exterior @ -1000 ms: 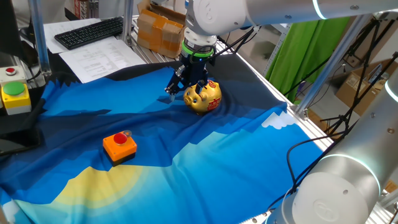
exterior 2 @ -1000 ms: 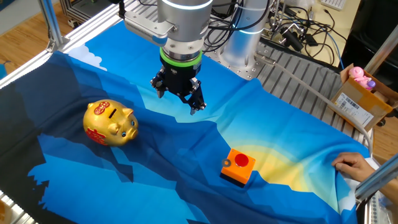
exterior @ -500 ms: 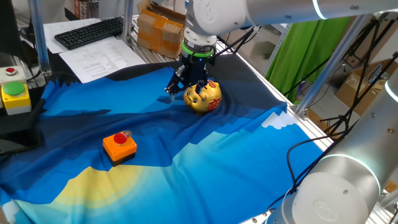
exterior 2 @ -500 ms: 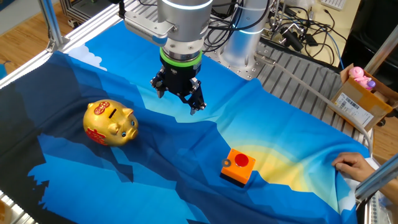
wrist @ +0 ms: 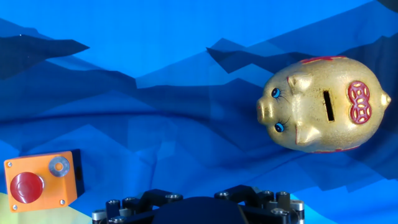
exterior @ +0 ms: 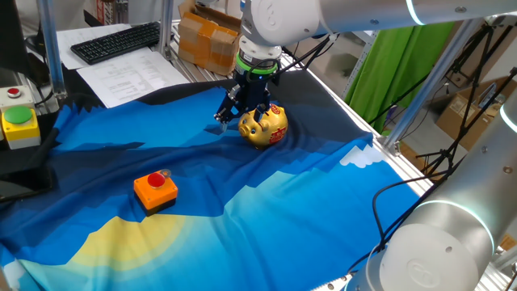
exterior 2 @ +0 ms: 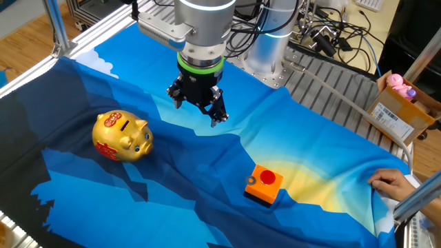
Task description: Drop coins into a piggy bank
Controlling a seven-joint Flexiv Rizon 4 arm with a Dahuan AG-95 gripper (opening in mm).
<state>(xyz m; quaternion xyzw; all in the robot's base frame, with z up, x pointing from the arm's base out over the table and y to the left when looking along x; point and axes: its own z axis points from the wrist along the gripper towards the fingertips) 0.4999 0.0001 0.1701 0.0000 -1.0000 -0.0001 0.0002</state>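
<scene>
Above the cloth, tool point(exterior 2: 199, 110) empty.

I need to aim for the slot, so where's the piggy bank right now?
The piggy bank stands on the blue cloth, at the left of the other fixed view, apart from the claw; the orange box sits farther right.

Glossy gold pig-shaped bank point(wrist: 323, 102), smooth, metallic-looking finish with red painted marks. Wrinkled blue printed cloth point(exterior 2: 207, 172), slight sheen, covering the table. Orange square box point(wrist: 41, 181) of matt plastic, bearing a shiny red round button point(wrist: 25, 186) and one dull grey metal coin point(wrist: 60, 166). Black matt two-finger gripper point(exterior 2: 197, 112) under a smooth white glossy arm casing point(exterior 2: 203, 24).
</scene>
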